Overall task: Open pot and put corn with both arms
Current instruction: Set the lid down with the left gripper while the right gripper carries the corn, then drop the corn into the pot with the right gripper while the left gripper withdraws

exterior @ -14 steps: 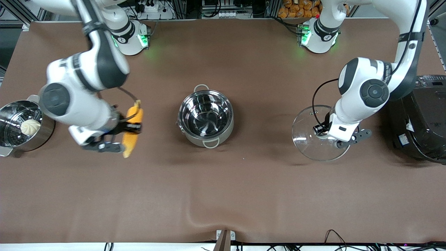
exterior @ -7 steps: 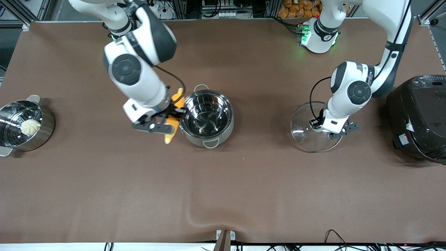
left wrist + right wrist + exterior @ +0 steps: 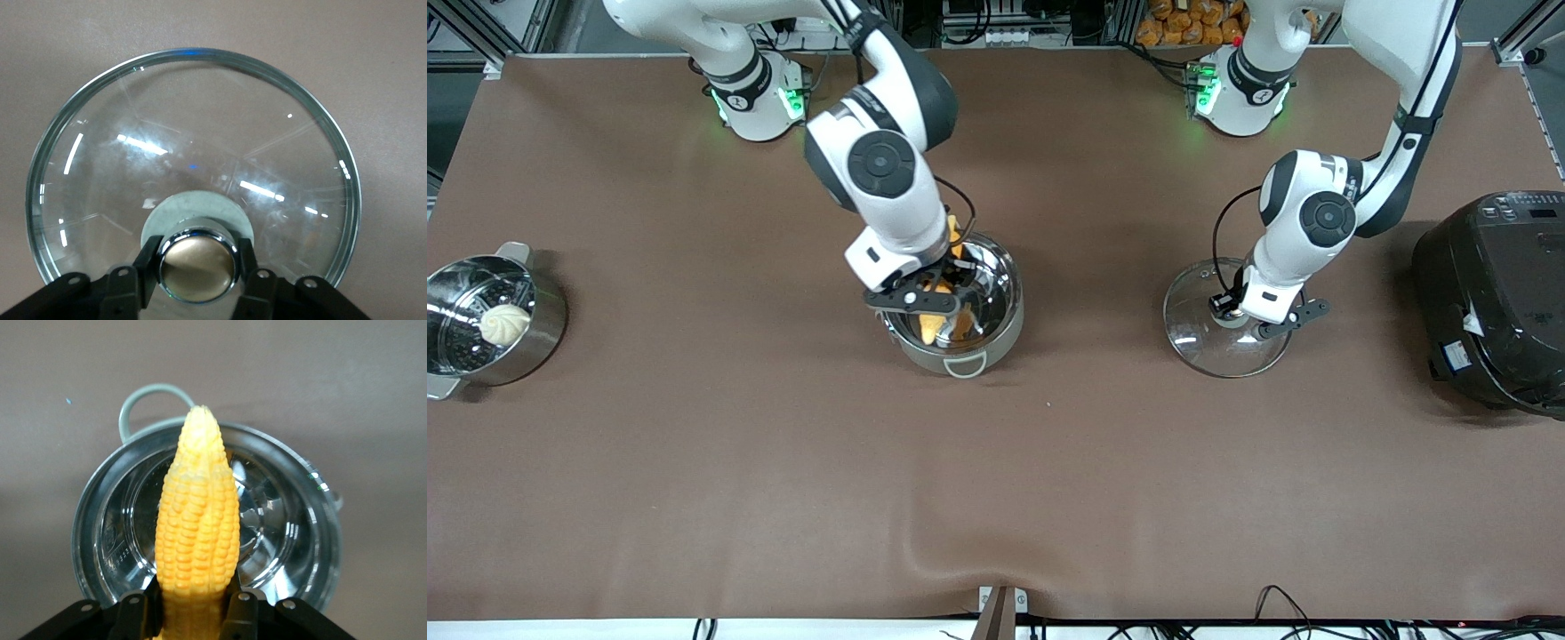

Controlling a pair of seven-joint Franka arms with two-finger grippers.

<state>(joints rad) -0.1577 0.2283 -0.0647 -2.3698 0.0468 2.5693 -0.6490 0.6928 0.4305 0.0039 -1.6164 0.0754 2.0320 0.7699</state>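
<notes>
Right gripper [image 3: 935, 302], jaws clamped on the corn [image 3: 197, 533], hovers over the open pot [image 3: 996, 333] at frame centre. Risk: the long cob may bridge the rim or tip out on release. Left gripper [image 3: 197, 270], jaws closed on the lid [image 3: 1192, 333] knob, holds it on the bench at right.

pot [image 3: 960, 302]: one
glass lid [image 3: 1218, 324]: one
corn [image 3: 197, 533]: one
steamer basket [image 3: 489, 320]: one
bun [image 3: 504, 324]: one
rice cooker [image 3: 1494, 298]: one
arms: two

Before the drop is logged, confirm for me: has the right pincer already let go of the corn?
No. In the right wrist view the right pincer is shut on the corn, held above the open pot.
</notes>
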